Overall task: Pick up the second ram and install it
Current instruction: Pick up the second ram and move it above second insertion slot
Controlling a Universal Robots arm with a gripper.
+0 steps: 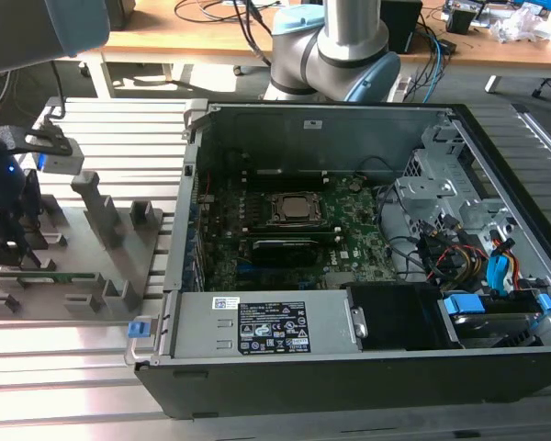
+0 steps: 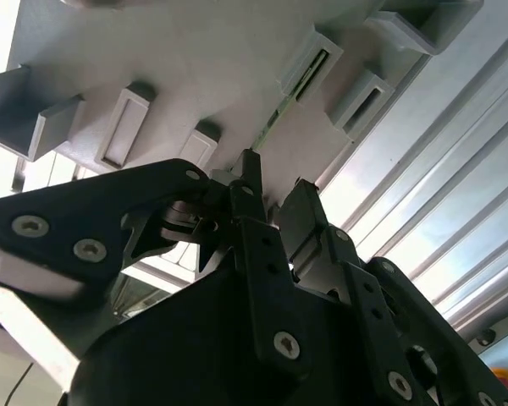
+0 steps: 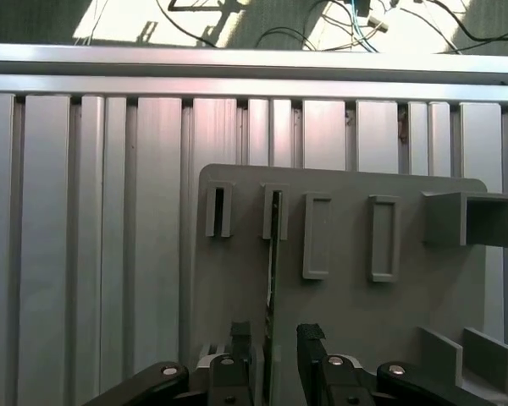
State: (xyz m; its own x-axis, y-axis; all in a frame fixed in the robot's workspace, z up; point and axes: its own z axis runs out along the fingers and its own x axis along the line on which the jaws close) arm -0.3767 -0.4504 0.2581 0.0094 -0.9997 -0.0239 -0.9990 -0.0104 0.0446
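Note:
The second ram [image 3: 271, 279] is a thin green stick standing on edge in a slot of the grey tray [image 3: 356, 313]. In the first wrist view it runs from that slot down between my fingertips. My gripper [image 3: 275, 342] is still above the stick and is part open. In the second wrist view the ram [image 2: 272, 125] shows as a green line just beyond the gripper [image 2: 275, 193]. In the exterior view the gripper [image 1: 7, 246] hangs over the tray [image 1: 119, 266] at the far left, outside the computer case.
The open computer case [image 1: 349, 367] with the green motherboard [image 1: 285, 248] lies to the exterior view's right of the tray. Upright grey blocks [image 1: 96, 207] stand on the tray. Everything rests on a ribbed aluminium table [image 3: 85, 237].

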